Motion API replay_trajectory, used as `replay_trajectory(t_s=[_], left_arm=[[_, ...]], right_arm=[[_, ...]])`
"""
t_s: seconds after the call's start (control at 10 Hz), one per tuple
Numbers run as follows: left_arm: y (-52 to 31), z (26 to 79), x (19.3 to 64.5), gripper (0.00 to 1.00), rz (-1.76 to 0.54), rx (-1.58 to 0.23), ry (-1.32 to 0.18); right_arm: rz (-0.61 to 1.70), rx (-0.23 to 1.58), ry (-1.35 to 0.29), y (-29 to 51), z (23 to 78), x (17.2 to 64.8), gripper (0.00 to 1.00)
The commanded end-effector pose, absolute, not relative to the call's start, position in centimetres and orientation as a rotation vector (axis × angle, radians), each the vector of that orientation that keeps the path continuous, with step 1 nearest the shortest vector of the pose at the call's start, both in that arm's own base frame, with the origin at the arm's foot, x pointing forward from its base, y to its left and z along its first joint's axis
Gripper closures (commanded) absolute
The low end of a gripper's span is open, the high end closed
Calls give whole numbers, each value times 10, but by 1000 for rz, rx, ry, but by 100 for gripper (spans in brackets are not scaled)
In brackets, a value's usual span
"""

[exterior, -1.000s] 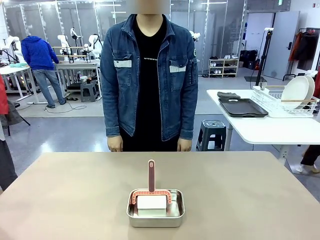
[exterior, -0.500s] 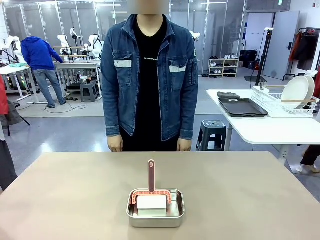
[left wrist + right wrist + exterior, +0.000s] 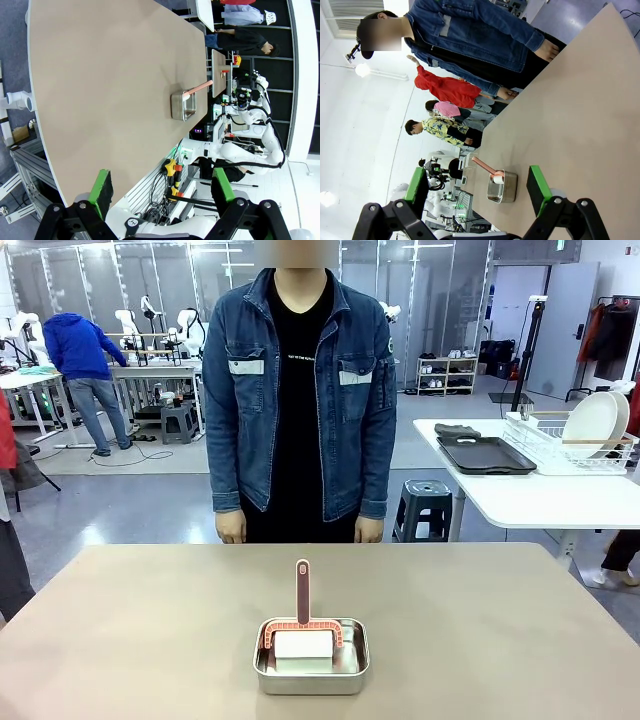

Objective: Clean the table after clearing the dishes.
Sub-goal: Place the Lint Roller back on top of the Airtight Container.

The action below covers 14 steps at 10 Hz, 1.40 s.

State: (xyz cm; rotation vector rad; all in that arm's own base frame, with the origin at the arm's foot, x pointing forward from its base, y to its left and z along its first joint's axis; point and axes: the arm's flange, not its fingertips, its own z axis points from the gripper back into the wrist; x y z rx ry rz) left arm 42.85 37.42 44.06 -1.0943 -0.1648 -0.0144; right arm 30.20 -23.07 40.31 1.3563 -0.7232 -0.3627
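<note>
Steel pan (image 3: 311, 657) on the beige worktop (image 3: 480, 630)
It holds a white sponge (image 3: 303, 644) and a pink-handled brush (image 3: 302, 595) (handle upright); left tool (image 3: 161, 187) and right tool (image 3: 479, 189) both spread, holding nothing.

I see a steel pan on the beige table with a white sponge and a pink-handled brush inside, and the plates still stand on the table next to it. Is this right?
Not quite. The steel pan with the white sponge and pink-handled brush does sit on the beige table, but no plates stand beside it. In the front view the plates are in a wire rack on the white table behind.
</note>
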Motion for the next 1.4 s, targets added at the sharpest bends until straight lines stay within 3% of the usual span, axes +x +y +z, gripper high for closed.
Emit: replay_trajectory(t_s=[0.0,1.3], left_arm=[[370,441,423,0,4,-1075,-161],[370,441,423,0,4,-1075,-161]], right_arm=[[-358,1363,-732,-230,406,303,0],[-358,1363,-732,-230,406,303,0]])
